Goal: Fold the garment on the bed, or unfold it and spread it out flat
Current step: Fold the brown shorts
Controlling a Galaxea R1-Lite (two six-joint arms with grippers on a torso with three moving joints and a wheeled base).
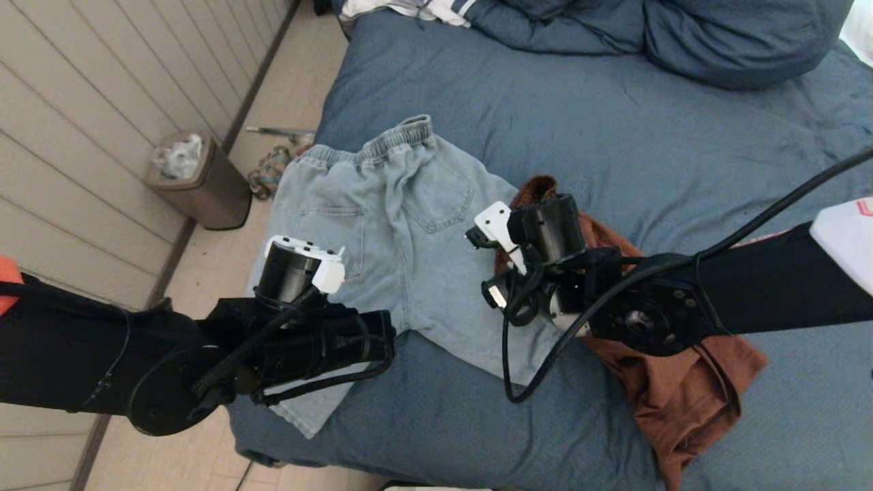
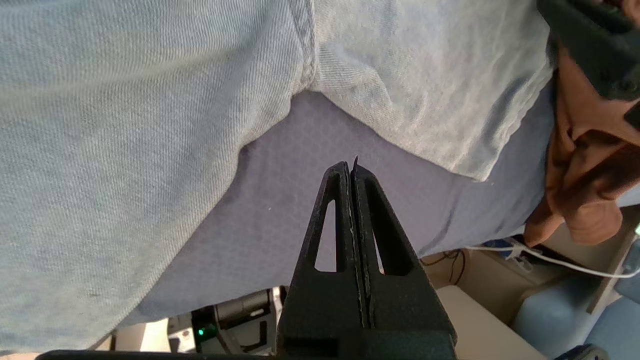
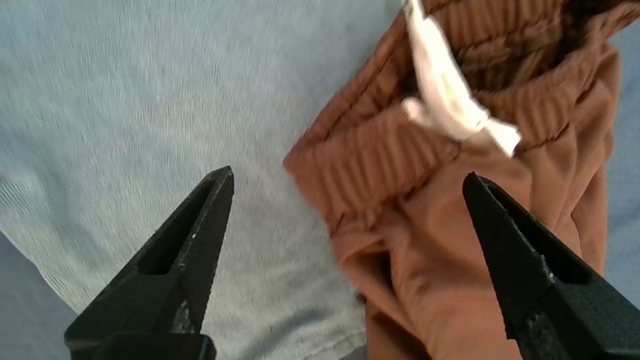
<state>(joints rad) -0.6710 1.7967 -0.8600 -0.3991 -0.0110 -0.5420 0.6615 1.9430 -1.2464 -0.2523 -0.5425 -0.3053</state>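
Pale blue denim shorts with an elastic waistband lie spread flat, back pockets up, on the wrinkled slate-blue bed, overlapping crumpled rust-brown shorts beside them.

You've got soft, even daylight, no glare; right wrist view smeared by motion blur beyond the claw.

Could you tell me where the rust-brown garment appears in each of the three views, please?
Head view: the rust-brown garment lies on the bed, beside the denim shorts, partly behind the right arm.
Left wrist view: the garment hangs at the picture's edge, past the shorts' hem.
Right wrist view: it fills the space under the open right pincer.
Shared landmark: the denim shorts, beside it in every view.
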